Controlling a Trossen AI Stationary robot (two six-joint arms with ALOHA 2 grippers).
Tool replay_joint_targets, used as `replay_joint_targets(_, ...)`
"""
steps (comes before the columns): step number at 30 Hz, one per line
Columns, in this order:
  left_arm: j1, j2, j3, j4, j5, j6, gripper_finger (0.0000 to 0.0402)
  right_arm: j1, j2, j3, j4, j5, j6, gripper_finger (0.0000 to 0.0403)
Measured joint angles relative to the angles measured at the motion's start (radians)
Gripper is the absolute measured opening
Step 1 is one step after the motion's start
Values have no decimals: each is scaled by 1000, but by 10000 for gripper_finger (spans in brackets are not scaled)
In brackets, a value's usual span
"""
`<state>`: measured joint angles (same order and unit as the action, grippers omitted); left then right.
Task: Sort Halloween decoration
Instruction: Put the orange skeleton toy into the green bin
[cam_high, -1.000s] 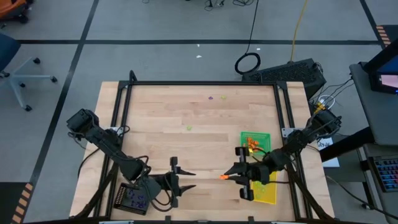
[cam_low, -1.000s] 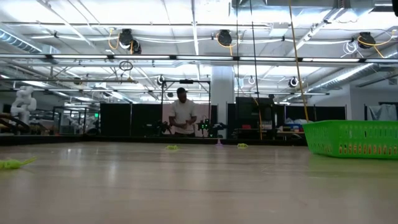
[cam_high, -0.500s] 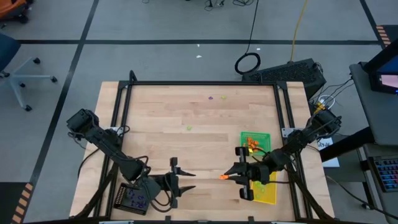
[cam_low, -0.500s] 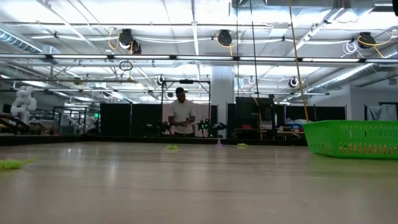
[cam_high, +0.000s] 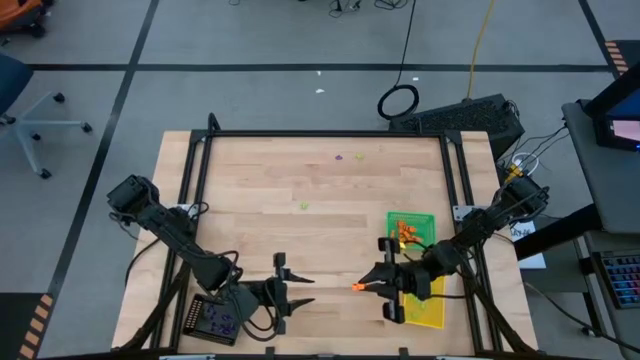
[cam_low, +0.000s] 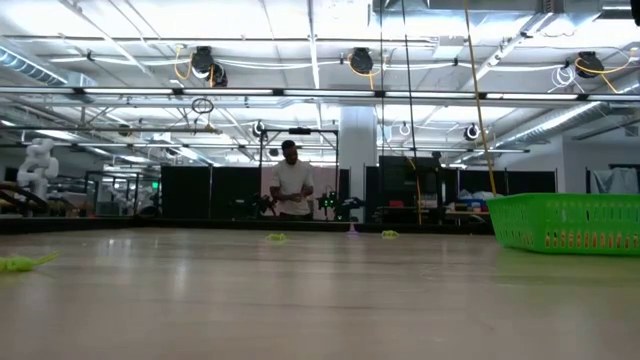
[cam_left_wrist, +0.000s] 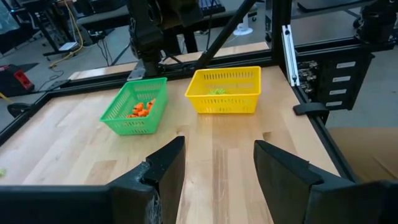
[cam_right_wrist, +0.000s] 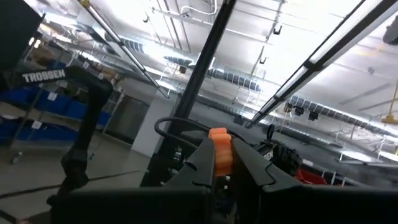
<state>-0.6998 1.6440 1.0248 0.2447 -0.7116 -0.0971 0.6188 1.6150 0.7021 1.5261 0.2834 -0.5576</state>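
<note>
Near the worktop's (cam_high: 300, 180) 5 o'clock edge, we see the right gripper (cam_high: 360, 286) with jaws clamped on an orange trinket (cam_right_wrist: 219, 149). Next move, we judge: carry it toward 1 o'clock over the green tray (cam_high: 411, 228). Left gripper (cam_high: 300, 290) waits, jaws wide.

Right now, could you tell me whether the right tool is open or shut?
Shut on an orange trinket, pinched between the right tool fingertips.

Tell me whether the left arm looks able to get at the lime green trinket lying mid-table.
Probably yes. The left gripper hangs open and empty near the table's front edge, and the lime green trinket lies alone on bare wood with nothing between them. The right gripper is off to the side, holding an orange trinket.
</note>
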Motion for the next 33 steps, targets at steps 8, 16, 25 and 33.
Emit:
replay_joint_targets(8,0,0,0,0,0,0,191,4,0,0,-26,-105,-211,15)
replay_joint_targets(16,0,0,0,0,0,0,191,12,0,0,-129,-104,-613,15)
replay_joint_targets(25,0,0,0,0,0,0,191,24,0,0,-169,-103,-718,15)
replay_joint_targets(33,0,0,0,0,0,0,191,25,0,0,-170,-102,-713,15)
